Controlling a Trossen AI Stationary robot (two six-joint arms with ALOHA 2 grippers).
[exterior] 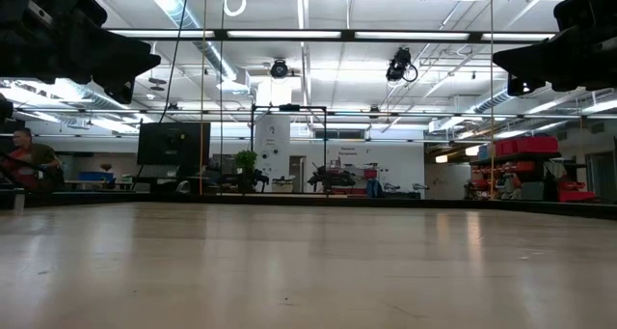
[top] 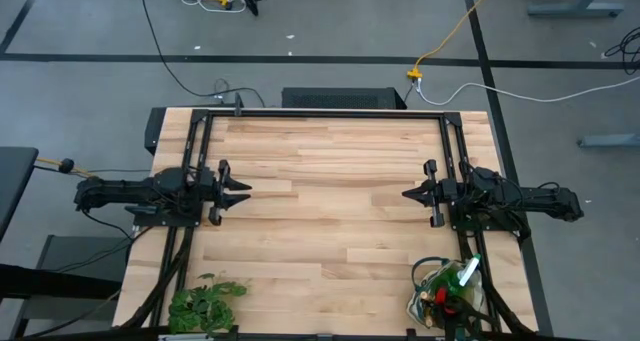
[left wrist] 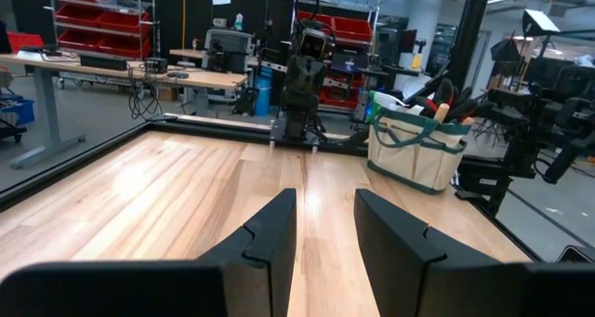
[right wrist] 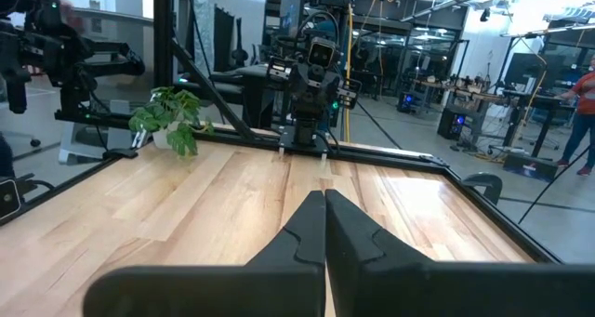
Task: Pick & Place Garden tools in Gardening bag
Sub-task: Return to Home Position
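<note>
The gardening bag point(top: 445, 293), cream canvas with dark green trim, stands on its base at the table's near right corner. Garden tools stick out of its open top: a green spray bottle point(top: 468, 272), something red point(top: 438, 297), and in the left wrist view a wooden handle point(left wrist: 442, 111) above the bag point(left wrist: 416, 154). My left gripper point(top: 243, 192) point(left wrist: 325, 201) hovers level at the table's left side, open, with nothing between its fingers. My right gripper point(top: 406, 193) point(right wrist: 324, 198) hovers level at the right side, shut and empty. Both are far from the bag.
A leafy green potted plant stands at the table's near left corner. A dark frame point(top: 320, 113) runs along the table's far edge and sides. The wooden tabletop point(top: 330, 201) between the two grippers is bare.
</note>
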